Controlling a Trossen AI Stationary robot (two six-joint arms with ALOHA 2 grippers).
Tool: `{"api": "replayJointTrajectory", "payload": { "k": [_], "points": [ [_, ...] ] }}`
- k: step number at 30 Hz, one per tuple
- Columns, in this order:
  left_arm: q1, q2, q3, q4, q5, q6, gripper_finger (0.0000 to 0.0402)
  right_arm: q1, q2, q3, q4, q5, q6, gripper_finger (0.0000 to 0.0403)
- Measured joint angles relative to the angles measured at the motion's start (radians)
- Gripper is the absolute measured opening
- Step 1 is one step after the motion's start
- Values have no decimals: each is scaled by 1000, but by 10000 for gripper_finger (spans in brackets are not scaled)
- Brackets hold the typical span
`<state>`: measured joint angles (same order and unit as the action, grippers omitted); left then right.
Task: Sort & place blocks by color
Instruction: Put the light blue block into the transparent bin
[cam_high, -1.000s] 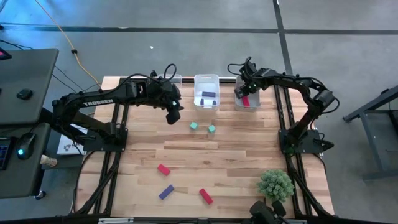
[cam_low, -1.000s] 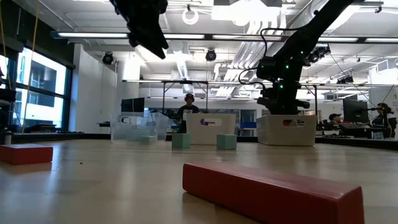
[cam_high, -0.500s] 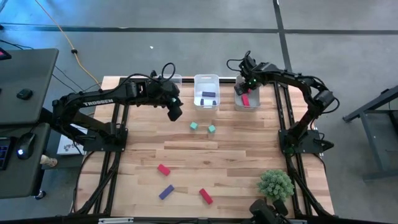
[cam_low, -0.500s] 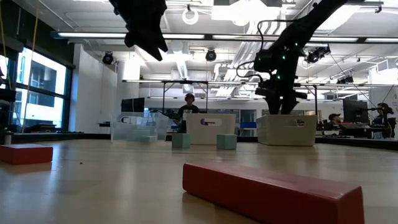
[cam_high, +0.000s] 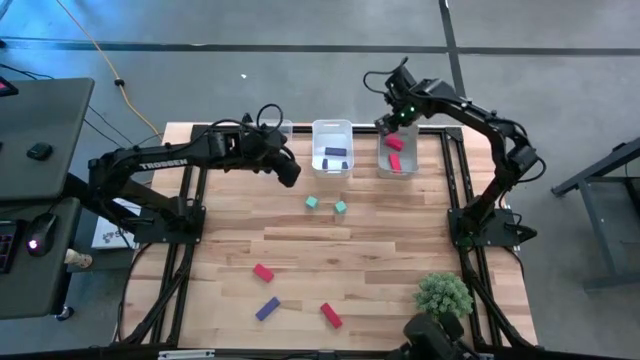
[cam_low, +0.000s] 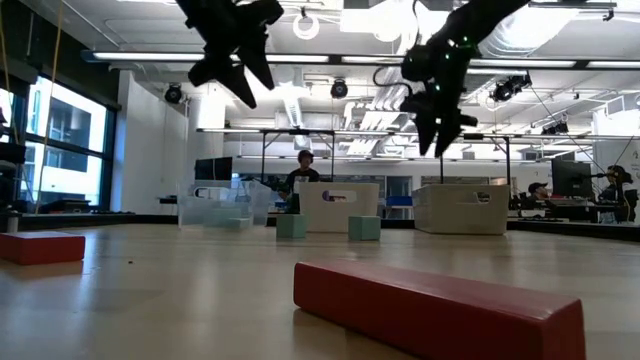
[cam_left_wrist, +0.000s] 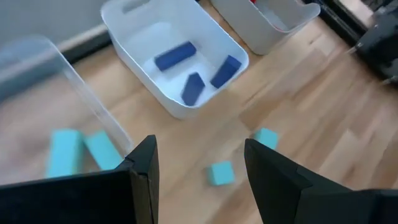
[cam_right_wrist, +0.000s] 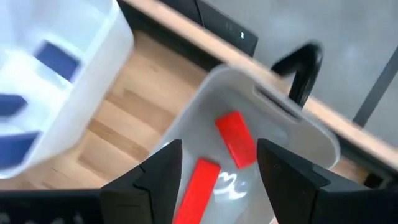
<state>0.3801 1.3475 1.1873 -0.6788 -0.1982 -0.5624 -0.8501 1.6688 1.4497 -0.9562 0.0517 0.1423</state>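
Both grippers hang open in the air and hold nothing. My left gripper (cam_high: 288, 172) (cam_left_wrist: 199, 180) is above the table between the clear left bin (cam_high: 278, 130) and two teal blocks (cam_high: 312, 202) (cam_high: 341, 207) lying on the wood. My right gripper (cam_high: 392, 118) (cam_right_wrist: 221, 177) is high over the far end of the right bin (cam_high: 398, 155), which holds two red blocks (cam_right_wrist: 236, 138) (cam_right_wrist: 199, 186). The middle white bin (cam_high: 333, 147) holds three purple blocks (cam_left_wrist: 176, 55). The left bin holds teal blocks (cam_left_wrist: 65, 152). Two red blocks (cam_high: 263, 272) (cam_high: 331, 316) and a purple one (cam_high: 267, 308) lie near the near edge.
A spiky green plant ball (cam_high: 443, 296) sits at the table's near right corner. The three bins stand in a row along the far edge. Bare wood lies between the teal blocks and the near blocks. A person (cam_low: 304, 170) shows in the room beyond the table.
My right gripper has risen out of the right bin and drawn toward the far edge, staying open. Two red blocks now show in that bin. My left gripper has shifted a little toward the far right and tipped toward level.
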Motion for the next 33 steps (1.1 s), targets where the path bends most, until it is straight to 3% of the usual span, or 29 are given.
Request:
{"api": "replayJointTrajectory", "payload": {
  "k": [11, 33],
  "points": [
    [-9, 110, 0, 15, 40, -200, 154, 0, 0, 148, -4, 0, -64, 197],
    [-88, 364, 0, 130, 37, -276, 154, 0, 0, 152, -3, 1, -76, 197]
  ]
}}
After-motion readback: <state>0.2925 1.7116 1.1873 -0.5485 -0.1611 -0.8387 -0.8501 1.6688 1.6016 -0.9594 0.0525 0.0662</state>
